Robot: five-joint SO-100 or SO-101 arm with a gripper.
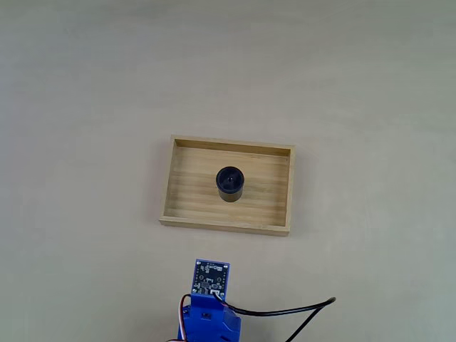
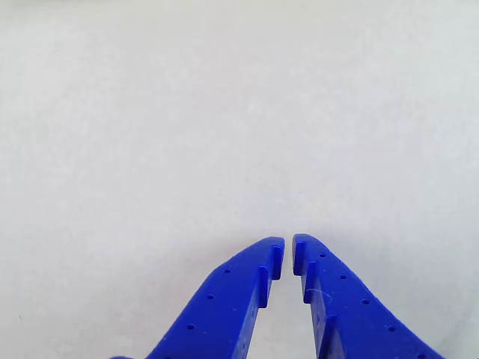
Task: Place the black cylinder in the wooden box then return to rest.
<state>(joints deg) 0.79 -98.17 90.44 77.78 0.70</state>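
The black cylinder (image 1: 229, 183) stands upright near the middle of the wooden box (image 1: 185, 217), seen from above in the fixed view. The blue arm (image 1: 210, 310) with its small circuit board sits at the bottom edge of that view, well below the box and apart from it. In the other view my blue gripper (image 2: 289, 248) rises from the bottom edge over bare pale table. Its two fingertips nearly touch, with only a thin gap and nothing between them, so it is shut.
A black cable (image 1: 285, 311) loops on the table to the right of the arm. The pale table (image 1: 85, 92) stretches bare around the box on every side.
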